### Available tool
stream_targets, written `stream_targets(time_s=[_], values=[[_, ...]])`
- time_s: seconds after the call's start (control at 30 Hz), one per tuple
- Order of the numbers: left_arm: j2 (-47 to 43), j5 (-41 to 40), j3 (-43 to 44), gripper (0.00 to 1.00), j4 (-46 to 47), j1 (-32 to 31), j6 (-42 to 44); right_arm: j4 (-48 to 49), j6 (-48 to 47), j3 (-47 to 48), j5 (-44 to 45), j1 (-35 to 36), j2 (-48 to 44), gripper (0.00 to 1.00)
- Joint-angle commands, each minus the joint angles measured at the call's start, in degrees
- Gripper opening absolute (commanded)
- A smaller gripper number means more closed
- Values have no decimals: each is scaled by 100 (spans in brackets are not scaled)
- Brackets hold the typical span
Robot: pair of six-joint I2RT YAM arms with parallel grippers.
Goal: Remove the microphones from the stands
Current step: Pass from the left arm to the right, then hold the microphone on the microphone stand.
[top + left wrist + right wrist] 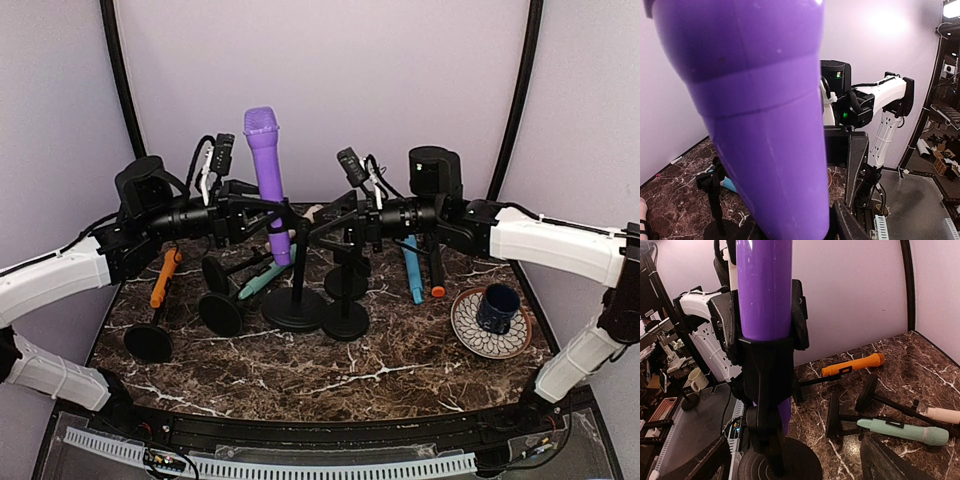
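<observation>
The purple microphone stands upright in the clip of its stand, in the middle of the counter. So the job is not done yet. The left pincer is pinching the microphone just above the clip. The right pincer is spread wide, close beside the stand's pole. Lifting the microphone out is what is left.

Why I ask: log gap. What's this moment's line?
left claw: shut on purple microphone | right claw: open near stand | removal: not done

left gripper clamped; right gripper wide open
</observation>
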Motion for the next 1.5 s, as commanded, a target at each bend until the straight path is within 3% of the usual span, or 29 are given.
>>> stream_targets(time_s=[0.0, 0.2, 0.67, 0.77, 0.8, 0.87, 0.93, 1.07, 1.17, 1.27, 1.37, 1.47], values=[[-3, 421, 322, 0, 457, -4, -48, 12, -70, 313, -442, 127, 204, 89], [153, 613, 364, 0, 577, -5, -120, -171, -131, 595, -447, 264, 598, 74], [130, 374, 197, 2, 638, -11, -89, -376, -312, 758, 36, 376, 803, 13], [98, 124, 158, 38, 628, -4, -118, -289, -303, 715, 215, 383, 802, 3], [114, 37, 162, 44, 612, -4, -129, -266, -303, 710, 259, 386, 802, 0], [158, -34, 204, 66, 526, -6, -146, -254, -313, 709, 318, 391, 802, 0], [206, -93, 286, 75, 401, -7, -163, -249, -318, 717, 365, 386, 810, 0], [235, -347, 435, 81, 157, -10, -183, -310, -375, 709, 504, 403, 824, 0], [225, -570, 511, 77, 6, -4, -155, -344, -423, 675, 654, 413, 812, 0], [275, -668, 580, 62, -89, -5, -177, -462, -535, 713, 897, 470, 828, 0], [397, -690, 656, 53, -233, -9, -252, -528, -648, 735, 1293, 558, 821, 0], [478, -686, 732, 35, -298, -5, -319, -546, -675, 750, 1838, 638, 805, 0]])
